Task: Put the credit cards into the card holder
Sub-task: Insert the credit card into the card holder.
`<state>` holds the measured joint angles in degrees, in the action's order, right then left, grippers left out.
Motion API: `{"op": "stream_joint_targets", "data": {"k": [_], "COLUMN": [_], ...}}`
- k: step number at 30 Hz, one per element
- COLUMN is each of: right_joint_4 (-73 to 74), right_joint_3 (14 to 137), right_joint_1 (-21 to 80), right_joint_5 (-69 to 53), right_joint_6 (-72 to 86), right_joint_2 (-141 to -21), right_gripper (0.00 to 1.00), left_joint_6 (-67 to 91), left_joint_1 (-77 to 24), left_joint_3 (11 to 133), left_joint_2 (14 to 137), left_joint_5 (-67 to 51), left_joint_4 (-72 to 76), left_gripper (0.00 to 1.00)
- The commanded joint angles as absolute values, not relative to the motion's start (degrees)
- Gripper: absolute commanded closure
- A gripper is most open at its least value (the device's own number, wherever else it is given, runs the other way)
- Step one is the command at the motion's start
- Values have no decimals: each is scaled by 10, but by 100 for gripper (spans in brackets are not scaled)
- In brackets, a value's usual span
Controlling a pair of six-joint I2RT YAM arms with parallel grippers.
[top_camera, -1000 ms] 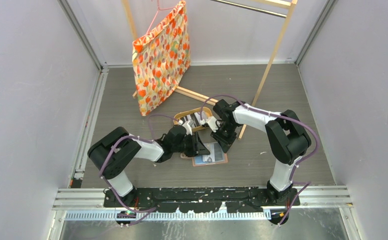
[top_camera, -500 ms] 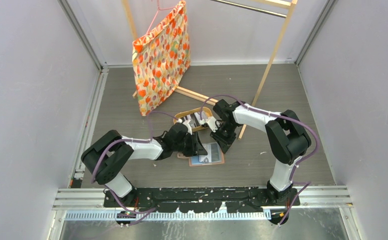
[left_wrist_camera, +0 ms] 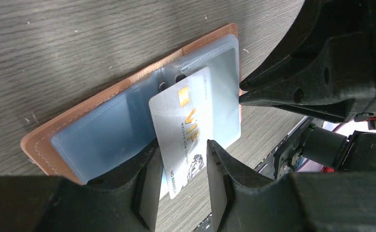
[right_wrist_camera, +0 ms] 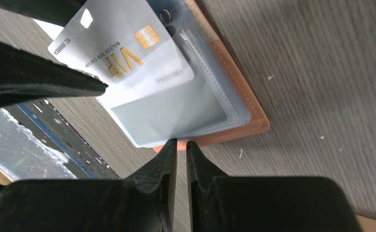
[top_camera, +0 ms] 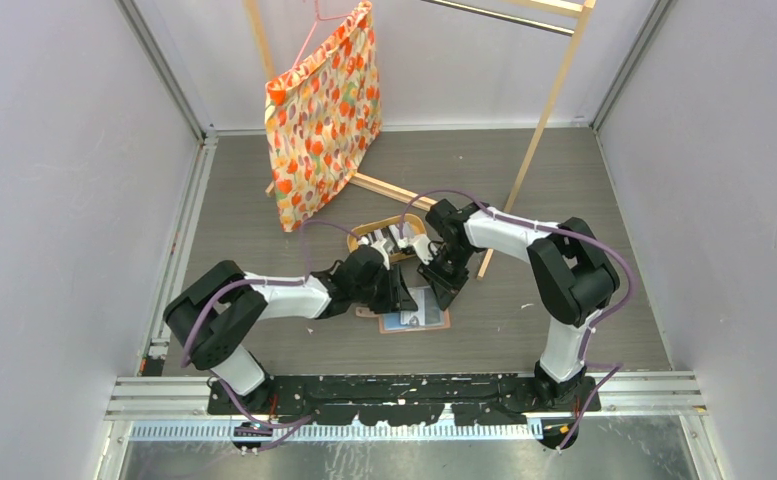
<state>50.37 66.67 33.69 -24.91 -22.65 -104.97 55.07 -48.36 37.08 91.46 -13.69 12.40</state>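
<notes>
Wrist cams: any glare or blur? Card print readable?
Left wrist: silver VIP card sharp, print readable; left fingers dark and soft-edged. Right wrist: card readable too, mild sheen on the clear sleeves of the card holder; right fingers underexposed. Top external: even light, no glare, holder small and partly covered.

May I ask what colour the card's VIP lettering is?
Gold-orange on the card; clearest in left wrist view.

My left arm shows lower left in the overhead view and my right arm right of centre. Each has white links between bulky black joints, with a purple cable looping alongside. Both stand on a black rail. My left gripper and right gripper are matte black.
</notes>
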Motion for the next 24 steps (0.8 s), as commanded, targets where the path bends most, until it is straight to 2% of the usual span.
{"op": "stream_joint_targets", "data": {"k": [1,11,15,24], "right_joint_4": [490,485,486,488], "right_joint_3": [684,684,684,684], "right_joint_1": [341,338,336,335], "right_joint_5": [-277,-283,-285,-285], "right_joint_6": [-206,-198,-197,-198], "right_joint_2": [-1056,-1058,-1057,-1056], "right_gripper": [83,84,84,84], "left_joint_6": [559,592,589,565], "left_joint_1": [-502,-507,-502,-495], "left_joint_3": [387,362,356,357], "left_joint_2": [905,894,882,850], "left_joint_5": [-123,-99,-97,-89], "left_joint_4": [111,160,151,104], "left_gripper": [61,58,52,50]}}
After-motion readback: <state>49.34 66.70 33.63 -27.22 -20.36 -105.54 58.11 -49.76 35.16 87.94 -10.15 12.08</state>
